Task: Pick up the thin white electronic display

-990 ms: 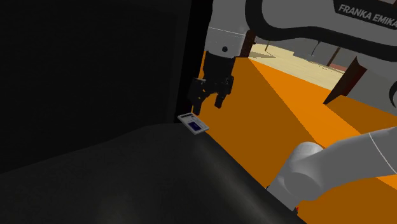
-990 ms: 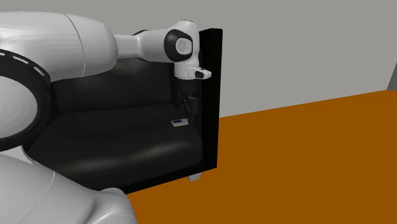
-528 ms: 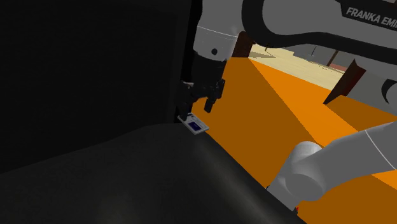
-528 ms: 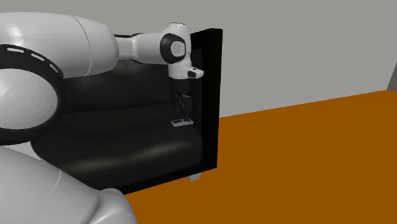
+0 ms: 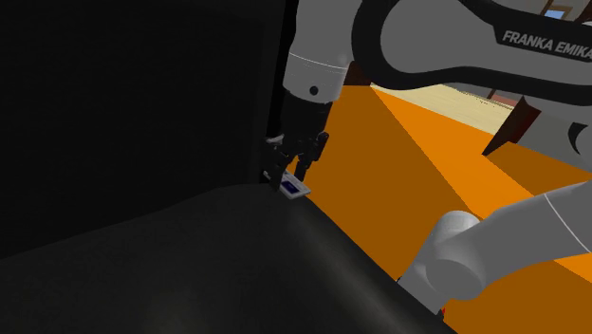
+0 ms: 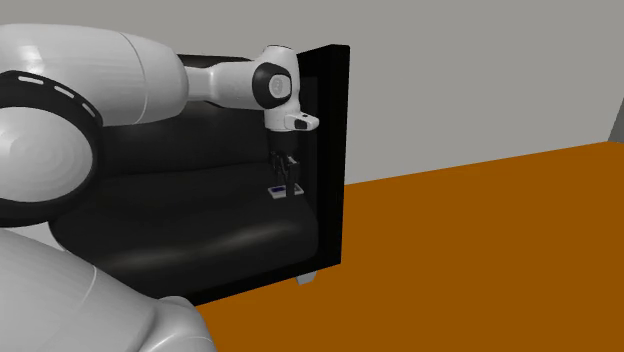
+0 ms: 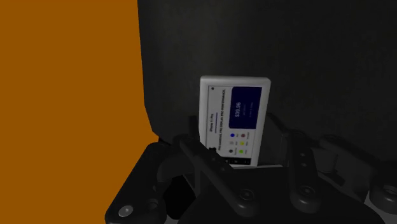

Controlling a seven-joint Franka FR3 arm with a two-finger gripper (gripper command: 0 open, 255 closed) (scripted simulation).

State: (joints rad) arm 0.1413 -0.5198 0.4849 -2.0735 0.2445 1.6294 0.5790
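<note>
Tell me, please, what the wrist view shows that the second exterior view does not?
Wrist view: the face of the thin white rectangular display, with its blue screen, printed text and coloured dots, right at the black two-finger claw. Second exterior view: the whole black sofa, the grey wall behind it and the white arm reaching down. Both: the display lying on the sofa, the claw at it, and the orange floor.
</note>
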